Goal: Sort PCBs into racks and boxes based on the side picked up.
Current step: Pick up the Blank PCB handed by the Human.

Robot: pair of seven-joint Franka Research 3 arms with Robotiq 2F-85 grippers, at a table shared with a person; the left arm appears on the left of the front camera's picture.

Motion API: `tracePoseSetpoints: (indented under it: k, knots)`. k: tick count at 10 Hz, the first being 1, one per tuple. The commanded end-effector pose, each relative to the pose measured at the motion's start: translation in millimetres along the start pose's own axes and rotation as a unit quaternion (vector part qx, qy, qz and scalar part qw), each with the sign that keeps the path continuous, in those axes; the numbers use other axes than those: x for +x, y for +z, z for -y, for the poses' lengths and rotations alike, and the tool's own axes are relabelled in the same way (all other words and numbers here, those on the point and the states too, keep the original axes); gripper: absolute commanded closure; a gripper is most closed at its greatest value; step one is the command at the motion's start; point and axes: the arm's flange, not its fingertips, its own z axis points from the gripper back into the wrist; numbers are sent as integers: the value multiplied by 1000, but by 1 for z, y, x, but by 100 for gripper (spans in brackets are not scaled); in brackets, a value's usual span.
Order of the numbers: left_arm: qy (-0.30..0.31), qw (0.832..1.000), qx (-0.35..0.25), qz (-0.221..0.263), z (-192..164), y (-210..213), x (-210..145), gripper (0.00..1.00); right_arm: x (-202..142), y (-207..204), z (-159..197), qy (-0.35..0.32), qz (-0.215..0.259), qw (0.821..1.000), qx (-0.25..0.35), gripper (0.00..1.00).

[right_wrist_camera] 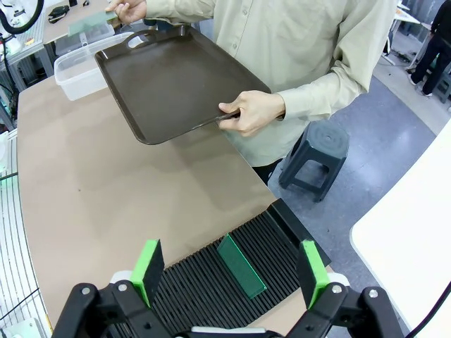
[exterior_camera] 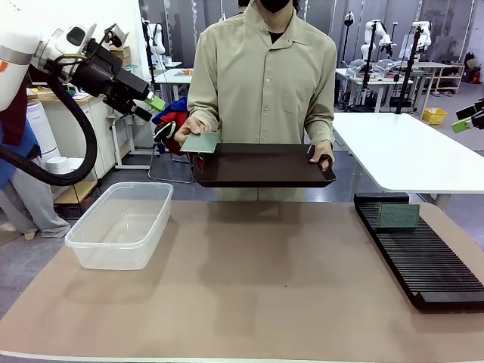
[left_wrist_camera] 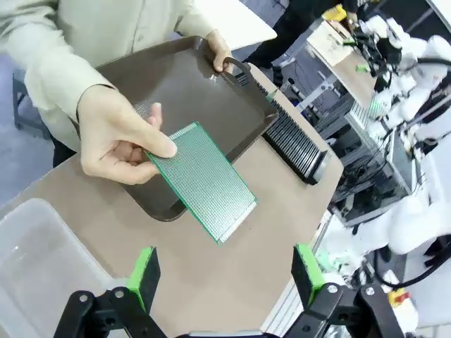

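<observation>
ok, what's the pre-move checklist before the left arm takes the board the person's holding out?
1. Left tool open: ok.
2. PCB held out toward it, far end free: ok.
3. Person's hand grips one end only: ok.
4. Tub upright, no lid: ok.
5. Rack has free slots beside the standing board: ok.
6. Which PCB face is which: cannot tell.

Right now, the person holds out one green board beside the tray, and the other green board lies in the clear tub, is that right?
Not quite. The other green board stands in a slot of the black rack, not in the clear tub; the right wrist view shows it. The rest is right.
</observation>
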Motion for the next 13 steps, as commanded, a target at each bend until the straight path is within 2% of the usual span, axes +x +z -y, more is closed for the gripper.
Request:
tracePoseSetpoints:
  k: [1, 2, 4, 5, 8, 12, 13]
  knots:
    - [68, 997, -28, 14, -14, 1, 16, 0, 0, -2, -1, -2, -1, 1000, 2, 0]
    - [88, 995, -41, 25, -17, -1, 19, 0, 0, -2, -1, -2, -1, 1000, 2, 0]
    - [137, 988, -71, 17, -34, 0, 24, 0, 0, -2, -1, -2, -1, 1000, 2, 0]
    - [156, 986, -61, 21, -41, -6, 25, 0, 0, -2, -1, -2, -1, 1000, 2, 0]
    - [209, 975, -80, 5, -68, -23, 29, 0, 0, -2, -1, -2, -1, 1000, 2, 0]
    - [251, 960, -125, -6, -96, -54, 27, 0, 0, -2, -1, -2, -1, 1000, 2, 0]
    - [249, 961, -122, -7, -98, -53, 26, 0, 0, -2, -1, -2, -1, 1000, 2, 0]
